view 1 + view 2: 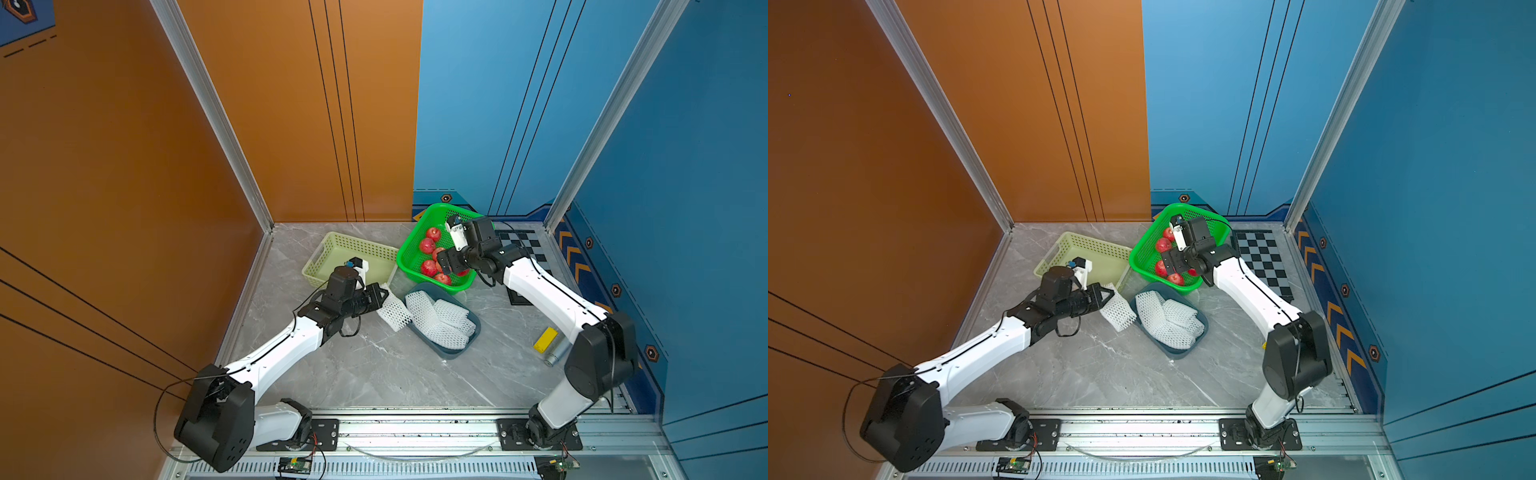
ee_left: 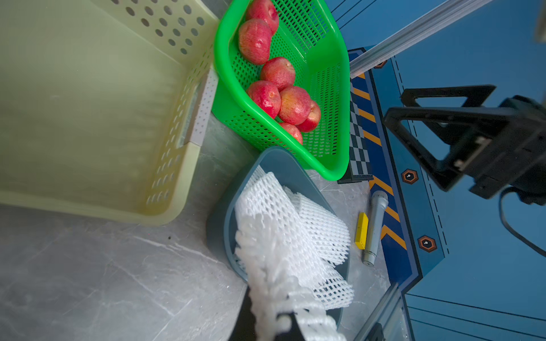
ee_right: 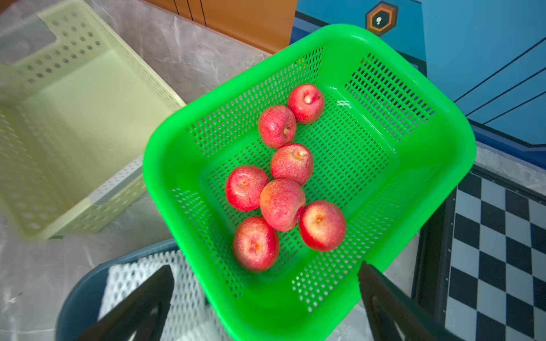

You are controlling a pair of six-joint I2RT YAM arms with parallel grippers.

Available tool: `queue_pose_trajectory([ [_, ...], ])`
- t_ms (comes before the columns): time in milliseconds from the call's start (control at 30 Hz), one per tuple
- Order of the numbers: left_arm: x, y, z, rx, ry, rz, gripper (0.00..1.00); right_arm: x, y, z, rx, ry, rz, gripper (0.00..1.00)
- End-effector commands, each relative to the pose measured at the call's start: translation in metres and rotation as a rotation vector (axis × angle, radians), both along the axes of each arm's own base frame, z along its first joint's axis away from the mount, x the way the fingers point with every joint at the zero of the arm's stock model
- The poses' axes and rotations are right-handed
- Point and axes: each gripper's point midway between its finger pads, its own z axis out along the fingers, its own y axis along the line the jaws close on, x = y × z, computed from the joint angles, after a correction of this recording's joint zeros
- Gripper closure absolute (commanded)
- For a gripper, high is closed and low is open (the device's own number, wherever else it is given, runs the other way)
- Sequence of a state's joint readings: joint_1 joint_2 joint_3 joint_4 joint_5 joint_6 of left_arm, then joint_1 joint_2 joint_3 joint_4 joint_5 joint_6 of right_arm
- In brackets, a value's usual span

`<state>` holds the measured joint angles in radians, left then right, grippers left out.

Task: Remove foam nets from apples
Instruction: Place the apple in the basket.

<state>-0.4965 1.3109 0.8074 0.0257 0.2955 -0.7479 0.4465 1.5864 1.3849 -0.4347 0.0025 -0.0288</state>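
Right wrist view: the right claw (image 3: 266,268) gapes wide above the green basket (image 3: 443,124), its seven bare apples (image 3: 282,203) just beyond the fingertips. In a top view the left claw (image 1: 384,296) pinches a net (image 1: 395,313) hanging at the tray's (image 1: 432,291) 9 o'clock edge; more nets (image 1: 440,320) fill it. Marble table (image 1: 374,374) lies open at 6 o'clock.
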Motion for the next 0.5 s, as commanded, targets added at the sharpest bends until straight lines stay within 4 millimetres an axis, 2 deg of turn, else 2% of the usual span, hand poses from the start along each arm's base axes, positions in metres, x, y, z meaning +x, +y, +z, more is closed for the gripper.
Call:
queue_pose_trajectory([
  [0,0.006,-0.034,0.013,-0.013,-0.065,-0.068,1.0,-0.025,0.003,0.01,0.063,-0.035,0.026,0.0],
  [133,0.009,-0.075,0.01,-0.038,-0.08,-0.109,1.0,-0.055,-0.007,0.032,0.146,-0.105,0.033,0.0],
  [300,0.012,-0.117,0.002,-0.094,-0.095,-0.127,1.0,-0.089,-0.016,0.041,0.23,-0.127,0.053,0.06],
  [367,0.013,-0.127,-0.003,-0.09,-0.098,-0.118,1.0,-0.103,-0.015,0.041,0.295,-0.11,0.077,0.17],
  [467,0.013,-0.13,-0.011,-0.07,-0.113,-0.077,1.0,-0.121,-0.005,0.037,0.401,-0.083,0.13,0.49],
])
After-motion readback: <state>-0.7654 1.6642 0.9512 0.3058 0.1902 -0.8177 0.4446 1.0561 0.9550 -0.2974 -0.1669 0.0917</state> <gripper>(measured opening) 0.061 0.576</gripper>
